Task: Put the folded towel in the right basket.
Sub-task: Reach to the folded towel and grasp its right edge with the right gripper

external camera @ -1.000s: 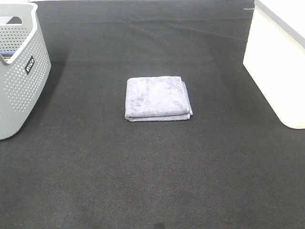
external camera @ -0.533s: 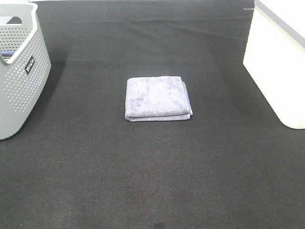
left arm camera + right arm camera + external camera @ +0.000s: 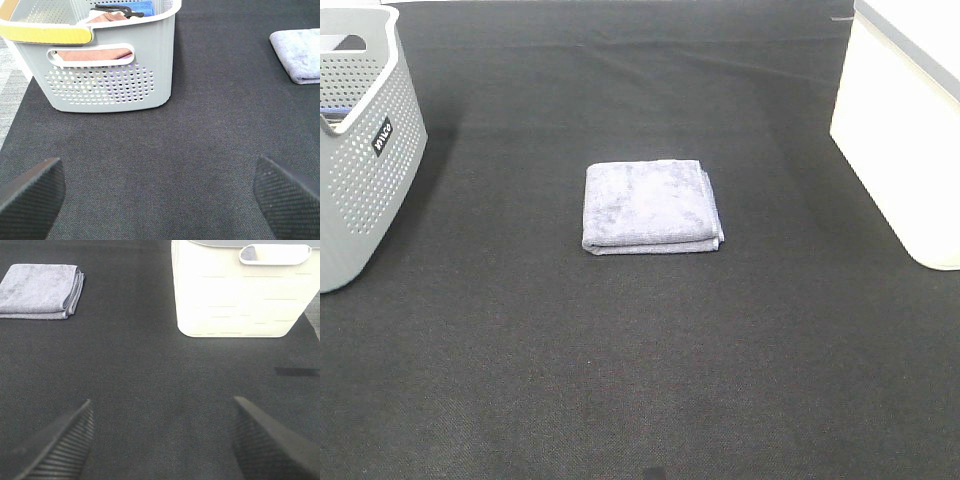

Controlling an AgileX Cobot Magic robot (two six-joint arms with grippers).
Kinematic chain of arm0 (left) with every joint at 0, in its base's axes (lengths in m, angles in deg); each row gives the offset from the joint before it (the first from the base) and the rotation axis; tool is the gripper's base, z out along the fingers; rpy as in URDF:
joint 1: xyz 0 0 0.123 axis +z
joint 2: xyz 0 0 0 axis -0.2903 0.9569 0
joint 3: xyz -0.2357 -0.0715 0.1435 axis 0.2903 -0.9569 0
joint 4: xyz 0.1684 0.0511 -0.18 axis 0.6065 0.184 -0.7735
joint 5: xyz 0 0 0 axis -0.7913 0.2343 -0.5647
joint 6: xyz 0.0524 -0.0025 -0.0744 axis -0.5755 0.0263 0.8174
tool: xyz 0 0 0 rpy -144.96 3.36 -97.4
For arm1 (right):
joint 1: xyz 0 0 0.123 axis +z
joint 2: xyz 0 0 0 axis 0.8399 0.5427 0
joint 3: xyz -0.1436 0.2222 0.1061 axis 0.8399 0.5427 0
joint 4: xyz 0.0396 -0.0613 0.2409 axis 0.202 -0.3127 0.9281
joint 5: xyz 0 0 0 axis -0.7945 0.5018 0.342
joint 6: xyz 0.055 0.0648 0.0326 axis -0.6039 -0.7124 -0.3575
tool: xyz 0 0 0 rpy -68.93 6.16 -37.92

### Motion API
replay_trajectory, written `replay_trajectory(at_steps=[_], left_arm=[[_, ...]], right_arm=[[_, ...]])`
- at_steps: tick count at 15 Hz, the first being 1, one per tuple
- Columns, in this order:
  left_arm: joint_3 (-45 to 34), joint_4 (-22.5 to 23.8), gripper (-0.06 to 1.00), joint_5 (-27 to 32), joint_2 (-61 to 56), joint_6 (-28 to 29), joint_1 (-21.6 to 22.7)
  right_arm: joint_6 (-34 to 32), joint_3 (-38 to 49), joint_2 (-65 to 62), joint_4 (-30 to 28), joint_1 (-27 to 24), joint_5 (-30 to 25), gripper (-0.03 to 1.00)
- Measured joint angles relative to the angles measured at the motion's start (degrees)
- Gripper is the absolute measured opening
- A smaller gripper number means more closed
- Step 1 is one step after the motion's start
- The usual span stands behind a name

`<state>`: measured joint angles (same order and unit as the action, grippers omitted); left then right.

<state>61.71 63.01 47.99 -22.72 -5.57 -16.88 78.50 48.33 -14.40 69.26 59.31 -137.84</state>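
Both of mine, left hand [image 3: 157, 200] and right hand [image 3: 162, 440], hang spread wide and empty. The towel [image 3: 650, 205] lies folded mid-way across the table [image 3: 620, 380], with the white basket [image 3: 910, 150] at its three o'clock and the grey basket [image 3: 360, 150] at nine. If I pinch only the top layers, I expect it will unfold and snag the rim.

The towel [image 3: 650, 205] is soft, napped cloth with a matt, slightly fuzzy face. The mat [image 3: 640, 360] under it is dark woven fabric, coarse and matt. The left basket [image 3: 360, 170] is smooth, dull grey plastic, and the cloths [image 3: 102, 51] in it look like terry. The right basket [image 3: 905, 130] is pale, smooth plastic with a faint sheen. The left gripper [image 3: 160, 195] and right gripper [image 3: 162, 440] have black, matt, finely ridged pads [image 3: 30, 195].
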Motion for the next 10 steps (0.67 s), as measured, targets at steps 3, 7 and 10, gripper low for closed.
replay_trajectory(at_steps=[3,7,10], left_arm=[[0.0,0.0,0.97,0.0,0.0,0.0,0.0],[0.0,0.0,0.97,0.0,0.0,0.0,0.0],[0.0,0.0,0.97,0.0,0.0,0.0,0.0]], right_arm=[[0.0,0.0,0.0,0.0,0.0,0.0,0.71],[0.0,0.0,0.0,0.0,0.0,0.0,0.71],[0.0,0.0,0.0,0.0,0.0,0.0,0.71]])
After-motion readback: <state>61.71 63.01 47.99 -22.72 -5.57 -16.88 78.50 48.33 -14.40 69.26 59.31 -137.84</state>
